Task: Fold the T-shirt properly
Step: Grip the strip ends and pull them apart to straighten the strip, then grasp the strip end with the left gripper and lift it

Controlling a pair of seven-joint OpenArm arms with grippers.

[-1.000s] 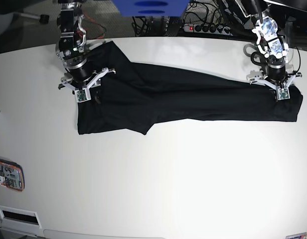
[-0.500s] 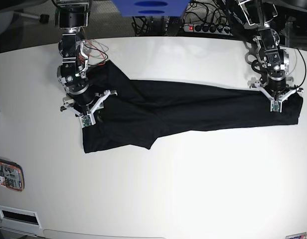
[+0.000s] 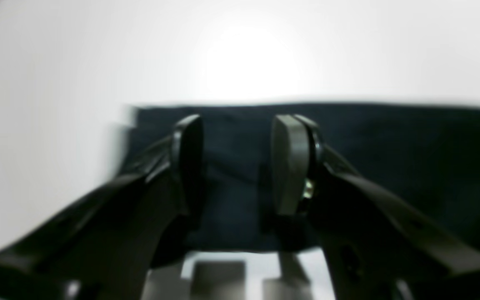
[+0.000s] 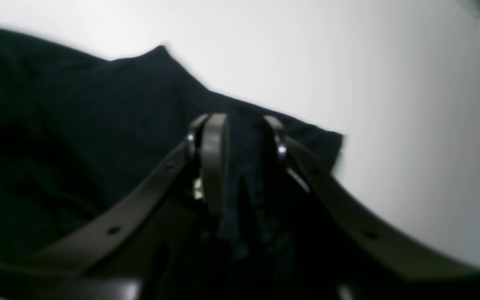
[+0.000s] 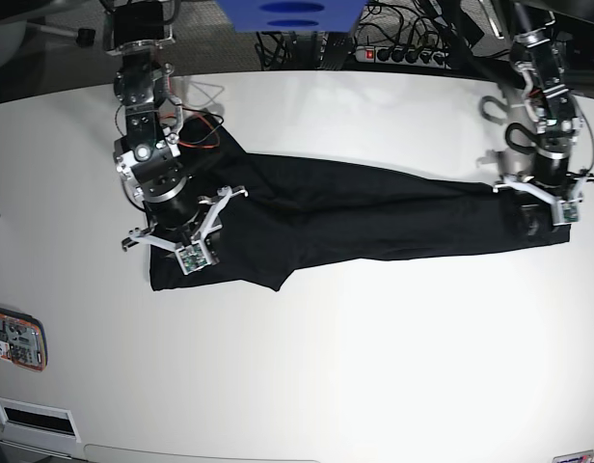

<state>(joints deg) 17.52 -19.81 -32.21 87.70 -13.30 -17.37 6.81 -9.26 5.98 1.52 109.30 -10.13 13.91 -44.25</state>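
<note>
The black T-shirt [image 5: 374, 207] lies as a long folded band across the white table [image 5: 326, 367]. At the band's right end in the base view, my left gripper [image 5: 536, 220] hovers over the cloth. In the left wrist view this gripper [image 3: 238, 125] is open, and the flat T-shirt [image 3: 390, 158] shows through the gap between its fingers. At the band's left end is my right arm's wrist [image 5: 167, 207]. In the right wrist view my right gripper [image 4: 245, 125] is part open and empty above the T-shirt [image 4: 77, 125] near a corner of the cloth.
A power strip [image 5: 403, 55] and cables lie behind the table. A blue object [image 5: 289, 12] hangs at the top middle. An orange-edged device [image 5: 15, 338] sits at the table's left edge, with a white plate [image 5: 32, 417] at the front left corner.
My left gripper has opened and let go of the shirt's right end. My right gripper has moved toward the table's front.
</note>
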